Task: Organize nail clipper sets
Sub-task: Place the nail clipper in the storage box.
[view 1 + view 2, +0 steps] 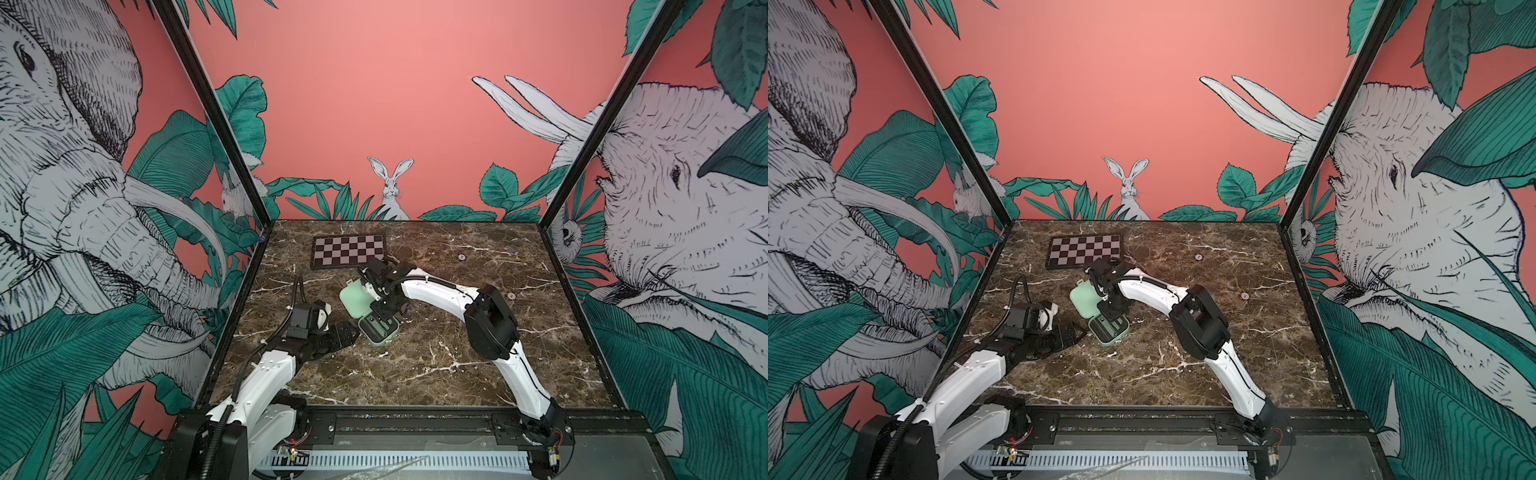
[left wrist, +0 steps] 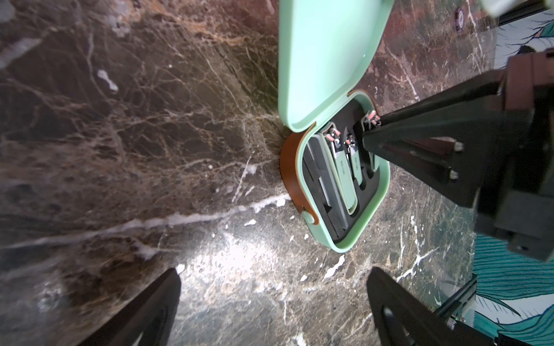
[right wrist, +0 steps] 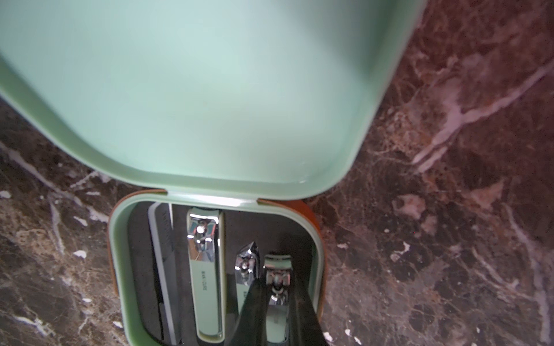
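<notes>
Progress looks far along, judging by how full the tray is. Left of centre in a top view, the left tool (image 1: 347, 334) sits low over the brown-veined marble surface (image 1: 436, 357). Its jaws are spread wide and hold nothing, and it is just beside the set without touching it.

At the centre of the frame stands the mint-green rounded-square plastic case (image 1: 380, 341), with a brown band (image 2: 289, 167) around its base. Its lid (image 1: 353, 299) is swung up and tilted back. The right wrist view shows the dark foam tray (image 3: 141, 269) holding tools in a row. A grey nail file (image 3: 165, 269) lies by one wall, then a large pale-green clipper (image 3: 207, 284), then a small angled metallic clipper (image 3: 246, 263).

Over the last slot, by the opposite wall, the right tool (image 3: 275, 287) is closed narrowly on a small pale-green clipper (image 3: 277, 269). Whether that clipper is fully seated cannot be told.

Behind the case, upper left of the surface, lies a flat brown-and-pale checkerboard (image 1: 348, 249). No loose grooming tools show on the surface.

What likely remains is letting go of this clipper, clearing the tray, and folding the lid shut.
</notes>
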`<control>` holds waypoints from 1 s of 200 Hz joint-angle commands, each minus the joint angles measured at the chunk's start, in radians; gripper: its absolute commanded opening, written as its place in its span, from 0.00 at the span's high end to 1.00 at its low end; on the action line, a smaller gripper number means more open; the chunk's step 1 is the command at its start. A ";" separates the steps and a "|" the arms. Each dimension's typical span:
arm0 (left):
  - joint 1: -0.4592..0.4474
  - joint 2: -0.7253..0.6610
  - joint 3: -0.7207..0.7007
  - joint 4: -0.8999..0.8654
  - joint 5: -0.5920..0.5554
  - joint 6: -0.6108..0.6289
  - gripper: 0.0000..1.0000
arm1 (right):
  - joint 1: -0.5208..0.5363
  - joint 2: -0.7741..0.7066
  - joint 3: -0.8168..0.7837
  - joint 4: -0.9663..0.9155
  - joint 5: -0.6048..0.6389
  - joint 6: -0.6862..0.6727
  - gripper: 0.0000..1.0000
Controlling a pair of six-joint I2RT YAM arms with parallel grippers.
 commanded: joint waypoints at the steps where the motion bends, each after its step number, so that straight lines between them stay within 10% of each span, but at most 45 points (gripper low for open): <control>1: 0.004 -0.010 -0.007 0.008 -0.007 -0.006 0.01 | 0.007 0.007 -0.018 0.006 0.016 0.016 0.90; 140: 0.004 -0.008 -0.002 0.008 -0.001 -0.005 0.01 | 0.008 -0.045 0.009 -0.001 0.075 0.051 0.66; 200: 0.004 -0.014 -0.004 0.006 -0.003 -0.005 0.01 | 0.007 -0.064 0.012 -0.014 0.102 0.060 0.71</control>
